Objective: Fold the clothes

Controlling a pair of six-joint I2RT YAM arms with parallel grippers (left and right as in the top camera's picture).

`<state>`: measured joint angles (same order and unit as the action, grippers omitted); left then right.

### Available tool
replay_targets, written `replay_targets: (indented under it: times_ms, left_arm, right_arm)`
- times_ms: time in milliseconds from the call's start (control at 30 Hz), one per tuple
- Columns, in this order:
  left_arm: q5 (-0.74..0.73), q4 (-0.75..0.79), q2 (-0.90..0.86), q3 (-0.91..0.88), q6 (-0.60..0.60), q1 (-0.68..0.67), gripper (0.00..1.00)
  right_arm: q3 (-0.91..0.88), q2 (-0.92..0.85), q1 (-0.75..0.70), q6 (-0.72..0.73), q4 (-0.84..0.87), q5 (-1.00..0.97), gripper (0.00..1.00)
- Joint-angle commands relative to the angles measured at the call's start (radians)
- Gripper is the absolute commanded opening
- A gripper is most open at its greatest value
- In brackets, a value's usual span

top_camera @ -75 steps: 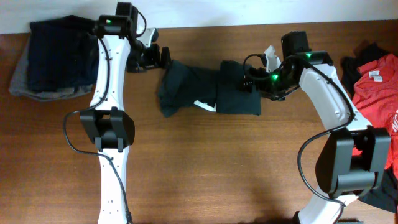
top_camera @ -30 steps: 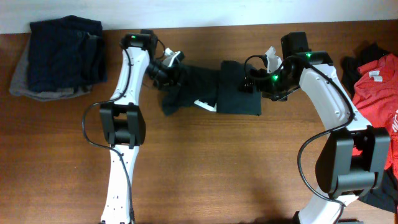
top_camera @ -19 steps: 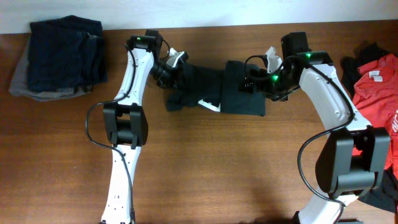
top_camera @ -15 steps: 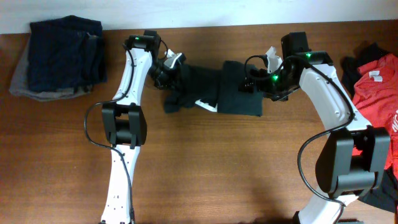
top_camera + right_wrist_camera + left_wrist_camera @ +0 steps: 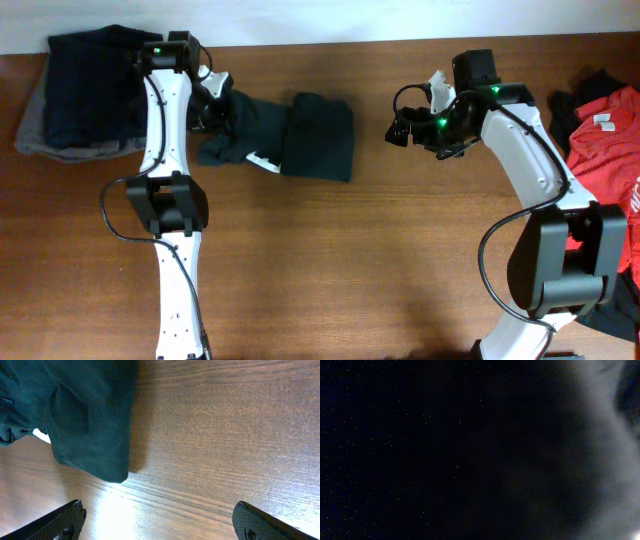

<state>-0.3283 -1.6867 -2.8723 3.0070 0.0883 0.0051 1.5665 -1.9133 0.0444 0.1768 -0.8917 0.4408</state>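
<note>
**Garment dragged left, right arm has let go**

The left gripper has pulled the dark green garment leftward across the table. 0.5 s ago it lay mid-table with its folded end under the right gripper. Now the whole piece sits left of centre, well apart from that gripper.

Right side: it's off the cloth. In the right wrist view its fingers stand wide apart over bare wood, and the garment's folded edge lies ahead of them, not between them. That arm has barely shifted.

Left side: you can't read the jaws. The left wrist view is almost black, likely fabric right against the lens. Overhead, the gripper sits at the bunched left end of the garment, just beside the folded navy and grey stack. The cloth travelled with the arm, so I'd judge it's clamped on, but that isn't shown.

What it means:
- The fold on the right half survived the drag and looks flat and square.
- The left end is crumpled, with a white stripe mark showing at the lower edge. It isn't neat yet.
- This reads as moving the piece toward the stack. Watch that left end when you release.
- The red shirt at the far right is not yet folded.
</note>
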Motion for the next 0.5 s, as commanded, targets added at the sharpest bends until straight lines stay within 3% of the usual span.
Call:
replay_targets:
  times_ms: [0,267,467]
  left_arm:
    - [0.03,-0.002,0.029,0.047,-0.014,-0.04,0.01]
    - [0.176,-0.002,0.134,0.048,-0.078,-0.112,0.0]
    - [0.18,0.0,0.18,0.048,-0.13,-0.18,0.01]
  right_arm:
    - [-0.022,-0.008,-0.005,0.0,0.023,-0.017,0.98]
    - [-0.068,-0.008,-0.005,0.084,0.072,-0.181,0.99]
    - [-0.13,-0.013,-0.005,0.121,0.146,-0.189,0.99]
